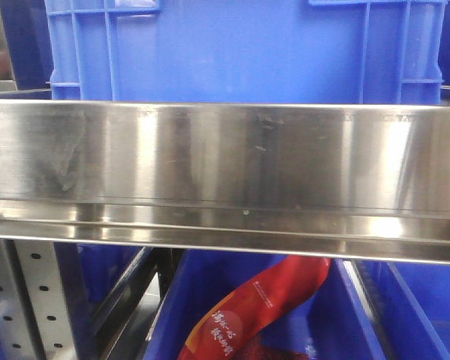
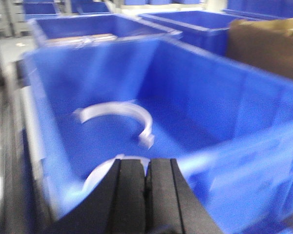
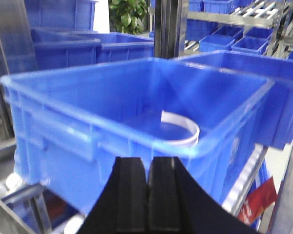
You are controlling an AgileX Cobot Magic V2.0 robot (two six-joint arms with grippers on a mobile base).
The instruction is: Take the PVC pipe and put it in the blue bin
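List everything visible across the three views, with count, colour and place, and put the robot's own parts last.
PVC pipe: one clearly seen, white, arched, lying on the floor of the blue bin; a second white curved piece shows just behind the left gripper, too blurred to identify.
Blue bin: one nearest, blue, on the rack; several more blue bins behind it.
Steel rail: one, silver, across the front view.
Red package: one, red, in a lower bin.
Brown box: one, brown, right of the bin.
Plant: one, green, background.
Left gripper: black, shut, at the bin's near wall.
Right gripper: black, shut, outside the bin.
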